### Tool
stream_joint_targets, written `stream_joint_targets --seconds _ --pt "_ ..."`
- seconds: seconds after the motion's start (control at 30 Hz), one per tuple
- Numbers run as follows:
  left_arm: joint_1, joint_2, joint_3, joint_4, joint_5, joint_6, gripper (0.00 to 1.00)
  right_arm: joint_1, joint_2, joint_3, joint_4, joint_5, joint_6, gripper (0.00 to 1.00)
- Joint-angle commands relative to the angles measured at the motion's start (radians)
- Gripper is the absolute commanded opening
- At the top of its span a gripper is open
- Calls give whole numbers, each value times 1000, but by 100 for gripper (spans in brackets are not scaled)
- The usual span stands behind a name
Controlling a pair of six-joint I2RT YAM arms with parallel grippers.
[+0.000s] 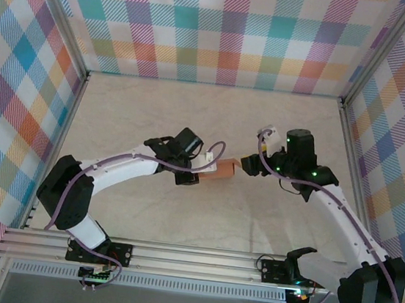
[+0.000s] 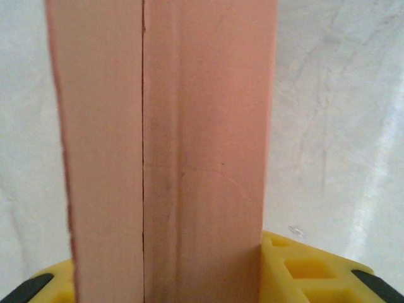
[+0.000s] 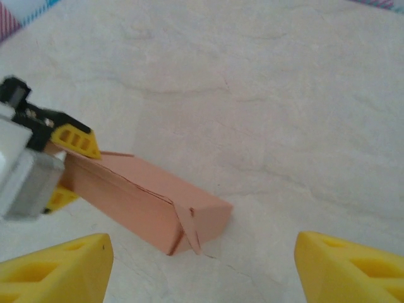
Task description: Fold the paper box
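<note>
The paper box (image 1: 221, 171) is a long, narrow salmon-orange box held just above the table between the two arms. My left gripper (image 1: 200, 174) is shut on its left end. In the left wrist view the box (image 2: 189, 139) runs straight up out of the left gripper (image 2: 170, 287), with a yellow finger (image 2: 303, 271) tight against its right side. In the right wrist view the box (image 3: 145, 196) lies aslant, and a small end flap (image 3: 188, 228) stands slightly proud at its near end. My right gripper (image 3: 202, 271) is open just short of that end, touching nothing.
The pale marbled table (image 1: 155, 116) is walled by checked panels at the back (image 1: 225, 29) and both sides. An aluminium rail (image 1: 196, 262) with the arm bases runs along the near edge.
</note>
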Motion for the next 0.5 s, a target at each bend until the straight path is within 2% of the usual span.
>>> stream_joint_targets --seconds 0.0,0.03,0.07,0.23,0.47 --pt "37 -18 44 -167 141 6 39 18 24 44 -75 -9 -134 59" --pt "44 -9 50 -180 157 7 40 21 31 47 -77 -40 -147 49" --pt "50 -2 53 -190 171 10 40 28 40 50 -77 -62 -156 48" --pt "77 55 82 -228 230 31 40 64 135 112 -153 -129 -219 48" --pt "82 79 92 -222 241 59 39 80 260 180 -217 -184 -294 46"
